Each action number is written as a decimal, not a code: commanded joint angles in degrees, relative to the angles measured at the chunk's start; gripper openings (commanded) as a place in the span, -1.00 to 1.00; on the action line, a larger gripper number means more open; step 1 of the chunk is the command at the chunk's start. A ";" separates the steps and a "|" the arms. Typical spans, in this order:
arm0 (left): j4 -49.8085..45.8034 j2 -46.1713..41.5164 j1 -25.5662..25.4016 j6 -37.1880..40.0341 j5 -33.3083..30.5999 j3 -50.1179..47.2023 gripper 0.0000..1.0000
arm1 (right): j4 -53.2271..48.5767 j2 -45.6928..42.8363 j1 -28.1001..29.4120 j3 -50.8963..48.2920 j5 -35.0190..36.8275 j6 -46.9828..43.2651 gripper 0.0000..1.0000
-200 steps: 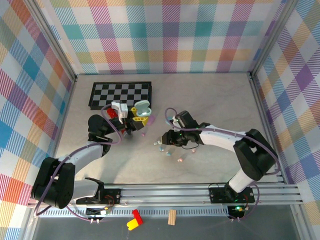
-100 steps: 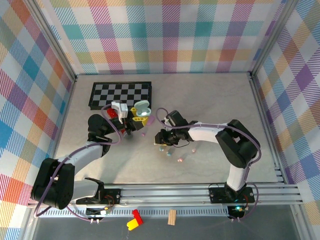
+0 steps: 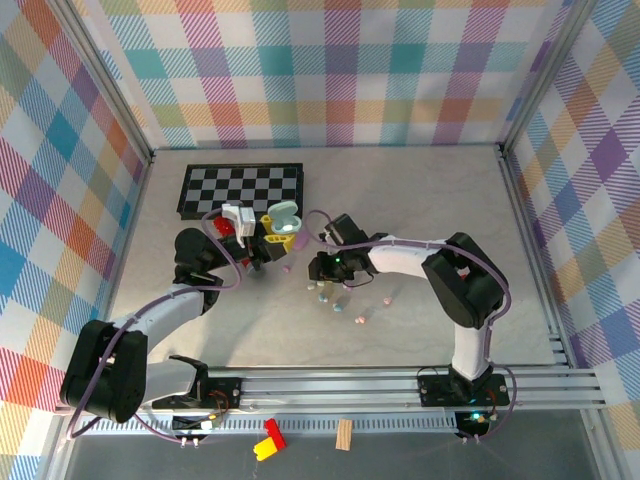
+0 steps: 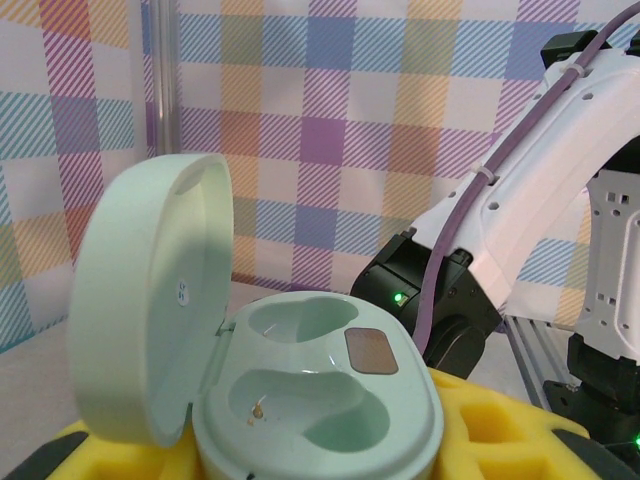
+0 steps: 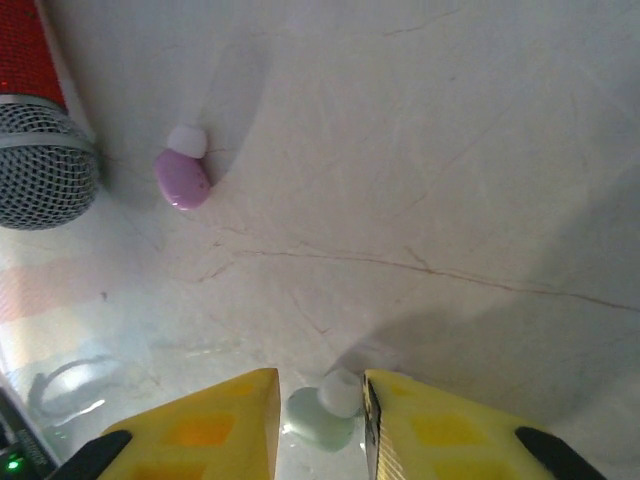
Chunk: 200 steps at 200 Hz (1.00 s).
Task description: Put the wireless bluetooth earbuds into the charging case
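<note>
The mint charging case (image 4: 320,390) stands open, lid up and both wells empty, with my left gripper (image 3: 272,235) shut on it between yellow fingers (image 4: 560,440). From above, the case (image 3: 286,215) sits just right of the chessboard's near corner. My right gripper (image 5: 320,400) is low over the table, jaws open astride a mint earbud (image 5: 318,422) whose white tip touches the right finger. A purple earbud (image 5: 182,178) lies further ahead, also visible from above (image 3: 288,268). Right gripper (image 3: 320,277) is just right of the case.
A black-and-white chessboard (image 3: 240,188) lies at the back left. Loose earbuds sit in front and front-right of my right gripper: blue (image 3: 322,297) ones and pink (image 3: 386,300) ones. A red object with a grey mesh head (image 5: 40,150) is beside the purple earbud.
My right gripper has slid left across the table toward the case and now straddles the mint earbud. The left arm and case have held still.
</note>
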 commanded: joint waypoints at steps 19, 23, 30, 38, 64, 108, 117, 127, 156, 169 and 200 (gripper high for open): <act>0.26 -1.44 0.96 1.06 0.52 -0.12 -0.50 | -2.87 -0.47 -0.82 1.53 1.97 -4.82 -0.31; 0.01 -1.42 1.10 0.98 0.33 -0.09 -0.51 | -2.47 -1.00 -0.79 1.20 1.93 -5.18 -0.29; -0.32 -1.35 1.43 0.97 -0.06 -0.05 -0.51 | -2.30 -1.72 -0.78 0.83 2.24 -5.64 -0.28; -0.24 -1.14 1.93 0.92 -0.45 -0.12 -0.51 | -2.58 -2.37 -0.84 0.56 2.89 -6.30 -0.26; 1.95 -0.41 3.63 0.05 -1.95 -0.58 -0.51 | -4.04 -4.39 -0.77 -0.40 4.64 -8.21 -0.12; 3.53 -0.08 4.95 -0.95 -3.00 -0.58 -0.51 | -3.74 -5.96 -0.72 -2.81 4.90 -7.64 0.08; 3.69 -0.08 5.02 -1.07 -3.14 -0.51 -0.51 | -3.72 -6.05 -0.70 -3.00 5.28 -7.10 0.09; 3.92 -0.03 5.02 -1.31 -3.18 -0.57 -0.51 | -3.86 -6.14 -0.75 -3.18 5.84 -6.36 0.09; 4.05 -0.05 5.02 -1.51 -3.05 -0.64 -0.51 | -3.76 -5.50 -0.86 -2.85 6.76 -6.15 0.11; 4.15 -0.08 5.02 -1.49 -2.98 -0.75 -0.51 | -3.73 -4.42 -0.97 -1.72 6.14 -6.91 0.16; 4.23 -0.17 5.02 -1.49 -3.01 -0.91 -0.51 | -3.70 -0.47 -1.40 1.12 3.57 -8.81 0.23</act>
